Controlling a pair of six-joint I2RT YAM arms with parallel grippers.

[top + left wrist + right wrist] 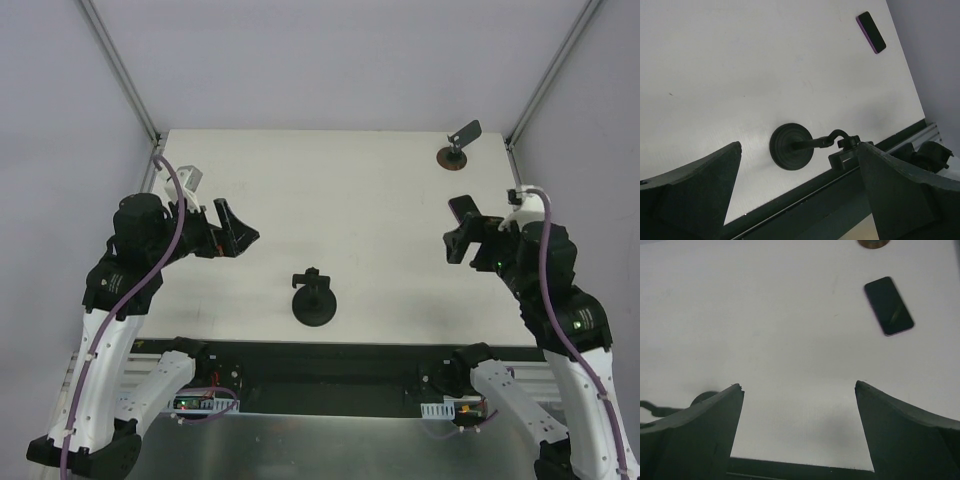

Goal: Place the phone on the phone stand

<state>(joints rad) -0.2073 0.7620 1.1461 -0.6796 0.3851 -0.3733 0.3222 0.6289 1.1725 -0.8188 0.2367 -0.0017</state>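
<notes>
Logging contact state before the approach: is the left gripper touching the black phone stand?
Apart. The top external view shows a wide gap between the left gripper and the phone stand. The gripper is open and holds nothing.

The top external camera sits above and behind the arm bases and looks steeply down. It is far enough back to take in the whole table [330,180], with the far edge at the top of the view. The left wrist camera sits close behind the left gripper [800,145] and looks steeply down at the table, rolled so that the near edge runs diagonally at lower right. The right wrist camera looks down past the right gripper [799,385] at the table's right part. All three views share the phone stand [314,298] and the phone [462,207]. The brown-based stand [455,150] appears in the top view and, cropped, at the right wrist view's upper edge.
</notes>
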